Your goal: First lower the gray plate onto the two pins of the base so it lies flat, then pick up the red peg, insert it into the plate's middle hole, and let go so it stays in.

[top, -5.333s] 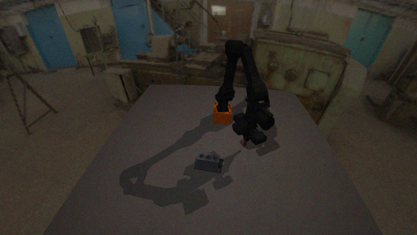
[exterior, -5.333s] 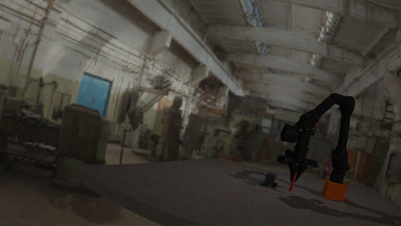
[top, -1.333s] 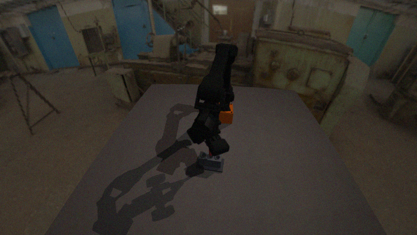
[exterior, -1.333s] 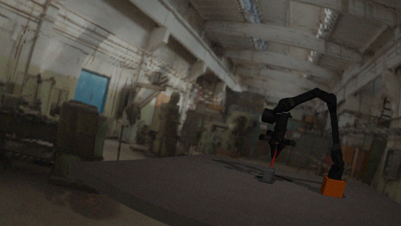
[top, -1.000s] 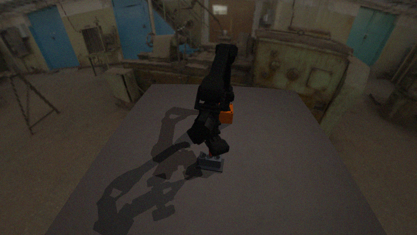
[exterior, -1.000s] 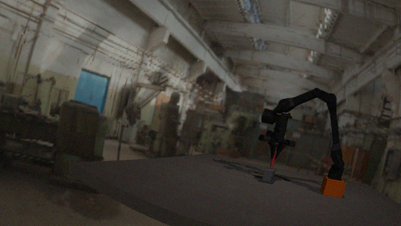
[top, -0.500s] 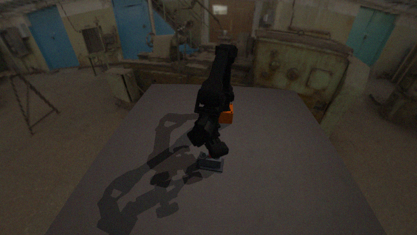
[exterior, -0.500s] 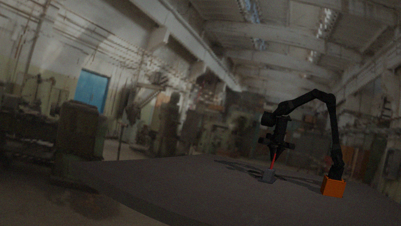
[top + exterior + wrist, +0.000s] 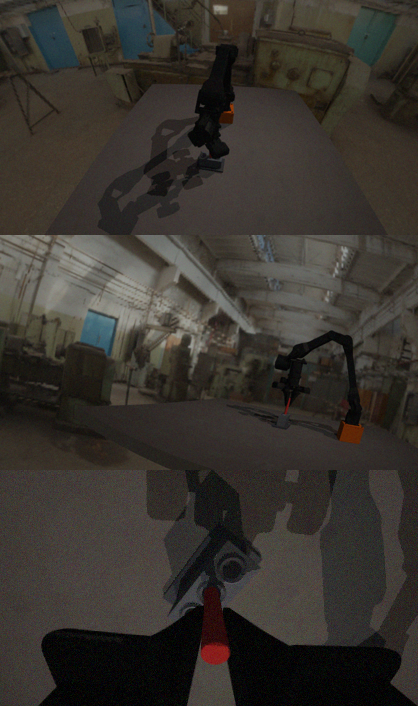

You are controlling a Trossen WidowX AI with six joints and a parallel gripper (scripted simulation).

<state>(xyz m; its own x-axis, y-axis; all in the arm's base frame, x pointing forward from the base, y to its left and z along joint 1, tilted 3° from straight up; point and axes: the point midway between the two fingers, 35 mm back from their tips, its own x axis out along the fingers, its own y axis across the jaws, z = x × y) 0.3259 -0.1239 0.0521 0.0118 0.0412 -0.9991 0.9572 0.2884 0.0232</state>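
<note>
My gripper [image 9: 288, 403] [image 9: 212, 612] is shut on the red peg [image 9: 287, 409] [image 9: 214, 629] and stands above the gray plate. In the exterior view the peg leans slightly, and its lower end meets the top of the gray plate [image 9: 283, 419] [image 9: 243, 581]. In the wrist view that end overlaps the middle hole; how deep it sits is hidden. The plate rests on the base [image 9: 217, 170] [image 9: 280, 426] and looks about flat. One end hole shows fully in the wrist view, the other partly behind a finger. In the top view the arm hides most of the peg.
The arm's orange mount [image 9: 226, 117] [image 9: 350, 433] stands on the gray table [image 9: 272, 186] [image 9: 187, 436], behind the plate in the top view. Dark arm shadows fall across the table and beside the base.
</note>
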